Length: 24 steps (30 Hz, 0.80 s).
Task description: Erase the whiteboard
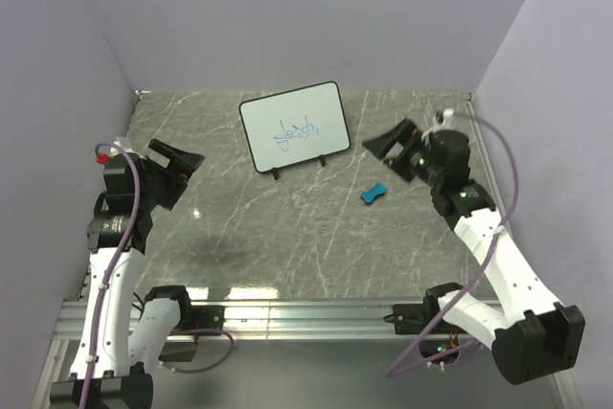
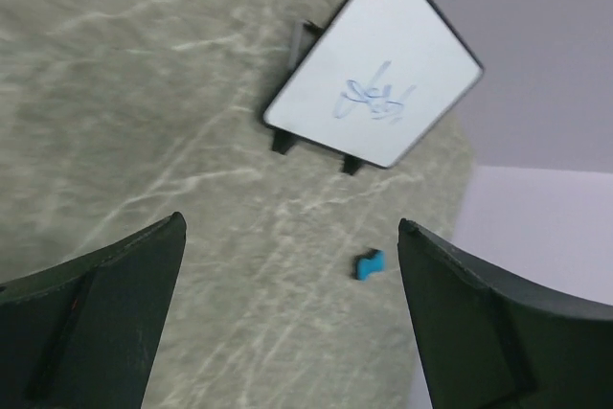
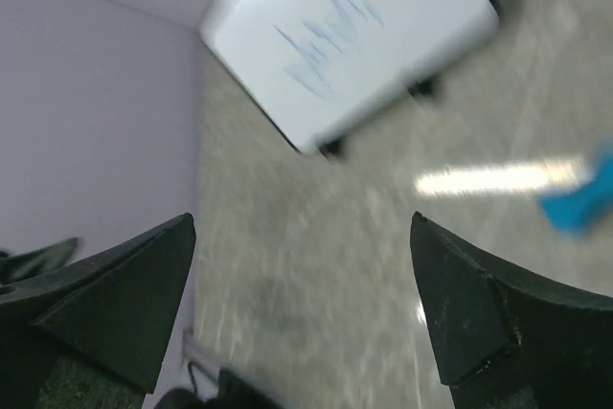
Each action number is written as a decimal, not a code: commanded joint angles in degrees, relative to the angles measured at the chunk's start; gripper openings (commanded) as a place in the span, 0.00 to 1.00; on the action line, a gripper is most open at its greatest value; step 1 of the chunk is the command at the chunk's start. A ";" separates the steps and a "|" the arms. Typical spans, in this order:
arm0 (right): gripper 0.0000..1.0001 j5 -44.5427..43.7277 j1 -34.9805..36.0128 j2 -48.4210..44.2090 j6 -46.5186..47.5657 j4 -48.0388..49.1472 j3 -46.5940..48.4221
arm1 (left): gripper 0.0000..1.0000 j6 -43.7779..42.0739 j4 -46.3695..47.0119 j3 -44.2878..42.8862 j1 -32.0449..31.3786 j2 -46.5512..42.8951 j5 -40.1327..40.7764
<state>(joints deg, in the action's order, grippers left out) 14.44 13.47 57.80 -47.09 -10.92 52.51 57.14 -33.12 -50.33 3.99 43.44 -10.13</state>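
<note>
The whiteboard (image 1: 292, 127) stands on two black feet at the back middle of the table, with a blue scribble on it. It also shows in the left wrist view (image 2: 375, 64) and the right wrist view (image 3: 350, 40). The small blue eraser (image 1: 374, 193) lies on the table to its front right; it also shows in the left wrist view (image 2: 367, 263) and at the right wrist view's right edge (image 3: 584, 198). My left gripper (image 1: 182, 165) is open and empty at the left, above the table. My right gripper (image 1: 397, 150) is open and empty, just right of the board and above the eraser.
The marble-patterned table (image 1: 239, 237) is bounded by lilac walls at the back and sides. An aluminium rail (image 1: 306, 313) runs along the near edge, with both arm bases on it.
</note>
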 commanded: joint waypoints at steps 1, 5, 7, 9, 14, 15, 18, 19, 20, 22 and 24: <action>1.00 7.78 -5.27 -3.93 -11.17 -3.59 -6.80 | 0.98 -7.56 -13.09 -7.32 0.14 -1.60 7.21; 0.99 1.57 -5.74 3.18 -6.10 -18.93 -1.55 | 0.97 -9.77 -16.62 -4.44 -0.21 -3.36 9.78; 0.98 -2.02 -5.74 8.19 -4.68 -26.94 2.50 | 0.97 -9.25 -17.06 -1.64 -0.82 -5.03 9.95; 0.94 -2.75 -5.74 11.80 -3.97 -29.50 4.17 | 0.96 -9.24 -16.27 0.74 -1.17 -6.52 9.69; 0.86 -7.29 -5.04 19.00 -4.59 -33.55 7.86 | 0.99 -10.82 -14.17 3.31 -3.02 -7.67 9.69; 0.86 -8.10 -4.95 21.28 -4.59 -35.03 9.26 | 1.00 -11.96 -14.25 2.87 -3.63 -7.50 10.04; 0.81 -10.39 -4.69 25.85 -5.29 -36.37 11.20 | 0.99 -14.60 -17.32 0.32 -6.96 -6.27 18.54; 0.80 -10.57 -4.34 27.00 -5.38 -36.37 11.73 | 0.99 -14.95 -18.02 -0.64 -7.50 -5.83 20.22; 0.80 -10.92 -3.99 28.14 -5.73 -36.45 12.35 | 0.99 -15.57 -18.29 -0.82 -7.85 -5.56 20.76; 0.79 -11.71 -2.67 31.75 -5.73 -36.72 15.07 | 0.99 -16.18 -17.51 -0.30 -8.03 -4.77 19.72; 0.79 -12.68 -1.79 35.70 -5.82 -37.85 18.39 | 1.00 -16.54 -17.06 -0.21 -8.12 -4.33 18.83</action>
<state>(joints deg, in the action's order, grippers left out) 5.13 9.91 90.17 -52.27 -46.30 65.39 43.44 -50.50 -48.75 -3.81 38.28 6.79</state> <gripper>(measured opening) 0.792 0.994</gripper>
